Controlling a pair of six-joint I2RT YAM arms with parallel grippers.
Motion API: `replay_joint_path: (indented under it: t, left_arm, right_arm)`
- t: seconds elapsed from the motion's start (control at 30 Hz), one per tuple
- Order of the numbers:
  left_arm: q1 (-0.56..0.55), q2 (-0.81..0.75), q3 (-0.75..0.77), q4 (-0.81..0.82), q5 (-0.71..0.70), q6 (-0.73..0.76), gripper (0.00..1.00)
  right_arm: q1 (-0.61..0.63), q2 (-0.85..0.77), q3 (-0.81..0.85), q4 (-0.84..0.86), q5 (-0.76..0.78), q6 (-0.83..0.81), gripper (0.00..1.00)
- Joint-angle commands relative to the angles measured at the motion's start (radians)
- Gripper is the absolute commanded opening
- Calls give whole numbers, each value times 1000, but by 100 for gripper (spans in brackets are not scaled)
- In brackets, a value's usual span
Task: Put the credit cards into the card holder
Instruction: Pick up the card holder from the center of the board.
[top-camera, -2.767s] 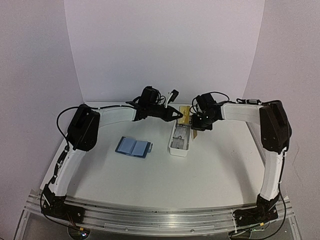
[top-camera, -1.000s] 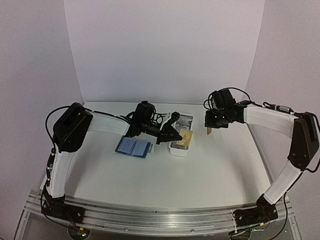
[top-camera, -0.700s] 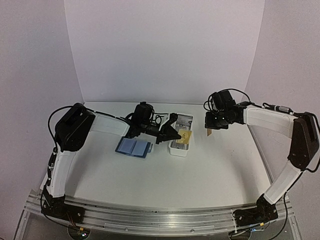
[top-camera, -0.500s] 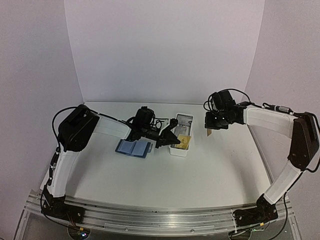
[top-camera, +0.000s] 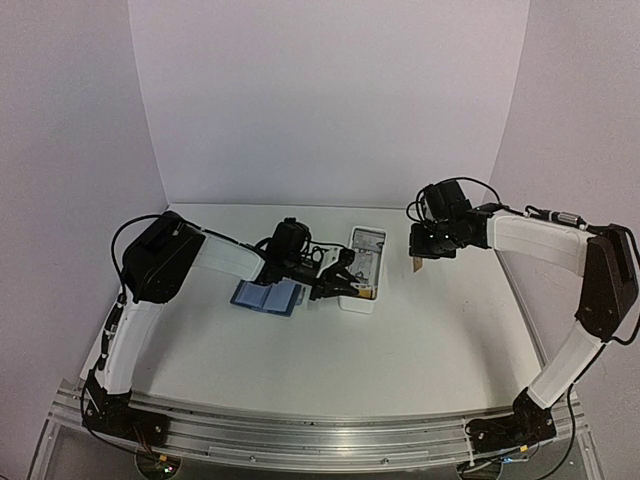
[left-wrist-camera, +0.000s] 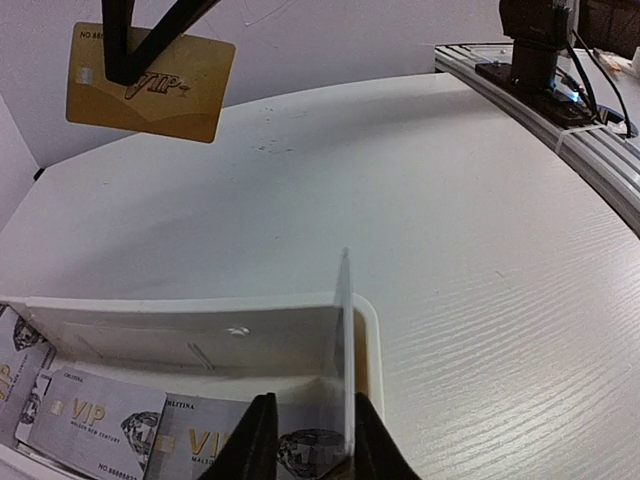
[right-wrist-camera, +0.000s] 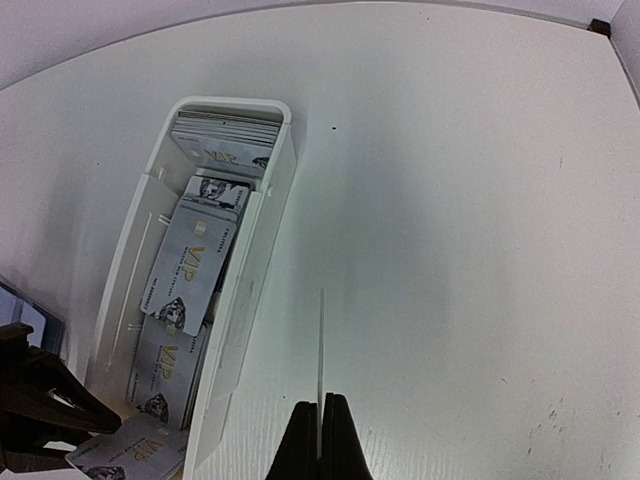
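Note:
My right gripper (top-camera: 418, 258) hangs right of the white tray, shut on a gold credit card (left-wrist-camera: 150, 85) that shows edge-on (right-wrist-camera: 321, 340) in its own view. My left gripper (left-wrist-camera: 310, 405) is low in the tray's near end (top-camera: 345, 283), jaws slightly apart. Another card (left-wrist-camera: 345, 350) stands on edge between them, leaning against the right finger (left-wrist-camera: 365, 440). Several pale VIP credit cards (right-wrist-camera: 190, 265) lie in the tray. The blue card holder (top-camera: 267, 296) lies open on the table, left of the tray.
The long white tray (right-wrist-camera: 250, 290) runs front to back at mid-table, its near rim (left-wrist-camera: 200, 305) just ahead of my left fingers. White walls close off the back and sides. The arms' base rail (left-wrist-camera: 560, 110) lines the near edge.
My left gripper has sunk toward the tray's near end with its card, and its jaws have parted a little. The right arm and its gold card have risen and moved away from the tray.

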Motion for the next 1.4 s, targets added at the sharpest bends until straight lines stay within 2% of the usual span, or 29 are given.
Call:
replay_joint_path:
  t: [0.0,0.23,0.3,0.4,0.47,0.6,0.7,0.87,0.93,1.03,1.07,1.13,1.2,1.23,1.3,1.37]
  left_arm:
    - [8,32,54,-95,4,134,29]
    - [9,12,72,-194,55,202,31]
    - [9,-8,58,-229,67,254,35]
    - [9,-47,41,-257,78,277,47]
    - [11,-69,39,-262,86,272,52]
    - [14,-110,62,-271,94,224,56]
    - [16,-176,55,-279,101,211,58]
    - [53,-316,21,-303,89,146,70]
    - [106,-367,31,-386,84,93,74]
    - [174,-397,41,-527,66,110,77]
    - [228,-414,35,-614,38,165,84]
    - [284,-410,48,-757,-42,179,89]
    - [331,-378,92,-820,-196,5,90]
    - [363,-358,116,-854,-328,-196,91]
    - [377,-337,135,-918,-556,-364,91]
    - [394,-312,145,-1051,-635,-569,91]
  right_arm:
    - [5,2,47,19,-9,-17,0]
    - [5,13,58,19,-11,-21,0]
    - [6,17,60,19,-12,-23,0]
    - [6,21,64,19,-17,-24,0]
    - [5,25,69,19,-21,-24,0]
    - [6,25,86,19,-24,-29,0]
    - [6,17,104,20,-17,-35,0]
    - [5,12,151,20,-20,-31,0]
    - [7,13,181,19,-36,-15,0]
    - [20,11,215,19,-39,-11,0]
    - [33,9,230,19,-36,-11,0]
    - [53,11,250,19,-31,-7,0]
    - [77,16,270,19,-25,-3,0]
    - [97,20,283,20,-21,-1,0]
    - [119,26,293,20,-16,4,0]
    - [141,33,304,20,-13,13,0]
